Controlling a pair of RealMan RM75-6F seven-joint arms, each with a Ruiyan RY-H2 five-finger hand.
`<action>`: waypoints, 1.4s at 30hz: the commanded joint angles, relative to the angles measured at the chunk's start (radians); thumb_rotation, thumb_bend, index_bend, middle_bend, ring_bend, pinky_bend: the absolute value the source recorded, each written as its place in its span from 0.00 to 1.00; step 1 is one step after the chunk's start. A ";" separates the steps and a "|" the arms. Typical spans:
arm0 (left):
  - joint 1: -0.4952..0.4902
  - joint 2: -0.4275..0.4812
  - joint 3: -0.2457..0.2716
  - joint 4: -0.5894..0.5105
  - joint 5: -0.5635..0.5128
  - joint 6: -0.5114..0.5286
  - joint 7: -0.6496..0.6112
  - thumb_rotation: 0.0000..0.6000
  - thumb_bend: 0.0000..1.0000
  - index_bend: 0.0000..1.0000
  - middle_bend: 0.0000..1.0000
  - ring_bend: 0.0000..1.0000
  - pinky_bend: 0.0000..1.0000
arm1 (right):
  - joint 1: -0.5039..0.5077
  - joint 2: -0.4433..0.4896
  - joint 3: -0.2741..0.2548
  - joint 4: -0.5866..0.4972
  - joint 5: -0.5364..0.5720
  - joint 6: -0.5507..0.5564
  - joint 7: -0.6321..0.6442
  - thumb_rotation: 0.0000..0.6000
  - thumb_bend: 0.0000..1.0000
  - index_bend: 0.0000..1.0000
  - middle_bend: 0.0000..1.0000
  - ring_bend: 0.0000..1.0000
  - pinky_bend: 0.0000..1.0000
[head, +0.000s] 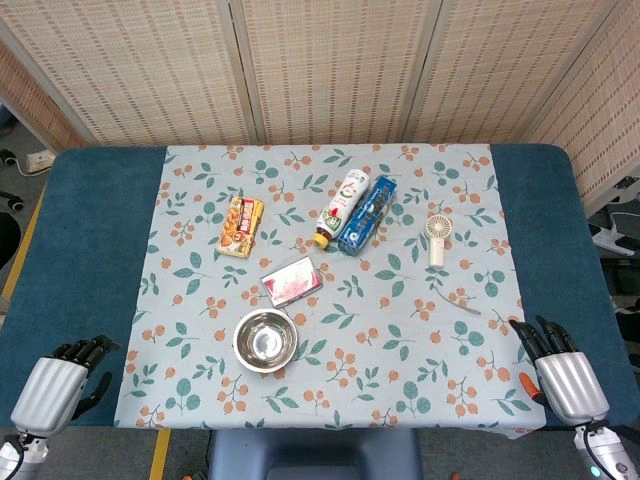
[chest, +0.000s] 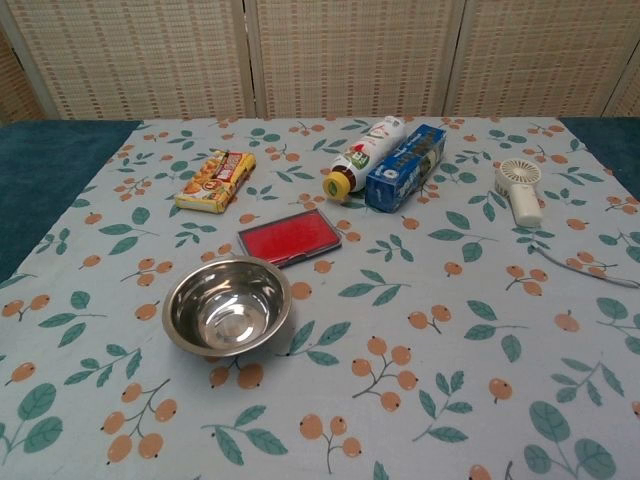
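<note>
My left hand (head: 58, 385) hovers at the near left corner of the table (head: 90, 230), over the bare blue surface just off the edge of the floral cloth (head: 400, 340); its dark fingers (head: 85, 350) lie loosely side by side, slightly curled, and hold nothing. My right hand (head: 562, 372) sits at the near right corner, over the cloth's edge, its fingers (head: 535, 335) a little apart and stretched forward, also holding nothing. Only the head view shows either hand; the chest view shows neither. The thing nearest my left hand is the steel bowl (head: 265, 340), upright on the cloth, still well apart from my fingers. Just behind the bowl lies a flat red case (head: 292, 281), near it but not touching. Farther back on the left lies a yellow snack box (head: 241, 226). At the middle back, a white bottle (head: 342, 205) with a yellow cap lies on its side, just beside a blue packet (head: 367, 214); in the chest view the two seem to touch along their length. Toward my right, a small white handheld fan (head: 437, 236) lies flat, and a thin grey cord (head: 455, 300) curves over the cloth between the fan and my right hand, apart from both.
</note>
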 joint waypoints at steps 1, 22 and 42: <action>-0.002 0.001 -0.001 -0.003 -0.003 -0.005 0.003 1.00 0.43 0.32 0.30 0.37 0.49 | 0.001 0.000 0.001 -0.001 0.002 -0.003 0.001 1.00 0.24 0.03 0.13 0.03 0.12; 0.007 0.014 0.006 -0.014 0.000 0.012 -0.016 1.00 0.43 0.32 0.31 0.37 0.49 | 0.078 -0.049 0.088 0.046 0.075 -0.080 0.034 1.00 0.63 0.06 0.58 0.45 0.47; 0.001 0.016 0.008 -0.021 -0.015 -0.014 -0.010 1.00 0.43 0.32 0.31 0.37 0.49 | 0.402 0.015 0.236 -0.218 0.698 -0.535 -0.277 1.00 0.75 0.00 0.70 0.57 0.58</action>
